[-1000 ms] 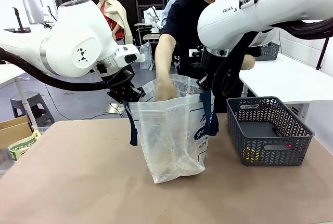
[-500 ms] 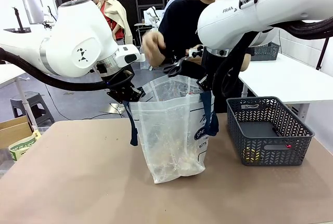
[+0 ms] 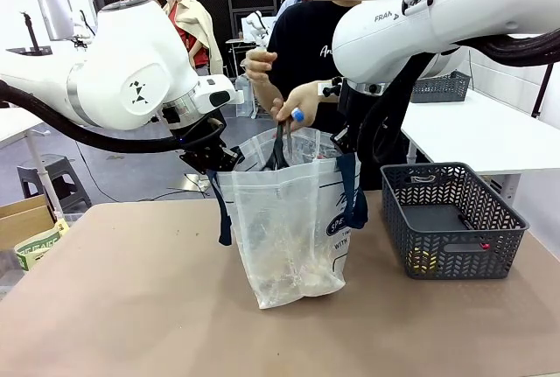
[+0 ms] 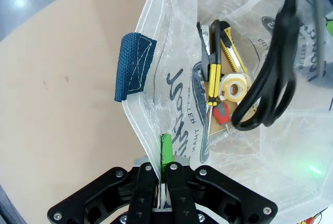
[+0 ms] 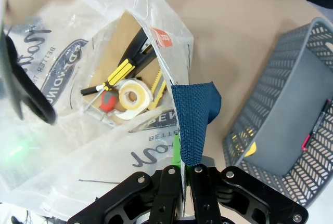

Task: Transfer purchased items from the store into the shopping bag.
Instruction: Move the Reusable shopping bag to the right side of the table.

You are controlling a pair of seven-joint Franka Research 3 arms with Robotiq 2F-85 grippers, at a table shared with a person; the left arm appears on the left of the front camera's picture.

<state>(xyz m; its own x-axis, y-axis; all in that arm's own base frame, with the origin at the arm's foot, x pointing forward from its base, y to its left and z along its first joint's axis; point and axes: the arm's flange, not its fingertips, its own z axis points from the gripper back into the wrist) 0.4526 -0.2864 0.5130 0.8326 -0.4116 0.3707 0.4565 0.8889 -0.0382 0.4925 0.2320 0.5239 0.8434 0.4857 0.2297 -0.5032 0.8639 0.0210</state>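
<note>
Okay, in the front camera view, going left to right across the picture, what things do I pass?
Cardboard box at the left edge → left tool, clamped on the bag's rim → clear shopping bag → dark grey lattice basket.

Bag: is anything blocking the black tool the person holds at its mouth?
Nothing visible does. Both jaws pinch the rim of the bag on opposite sides, so its mouth gapes, and the tool hangs above the items inside.
</note>
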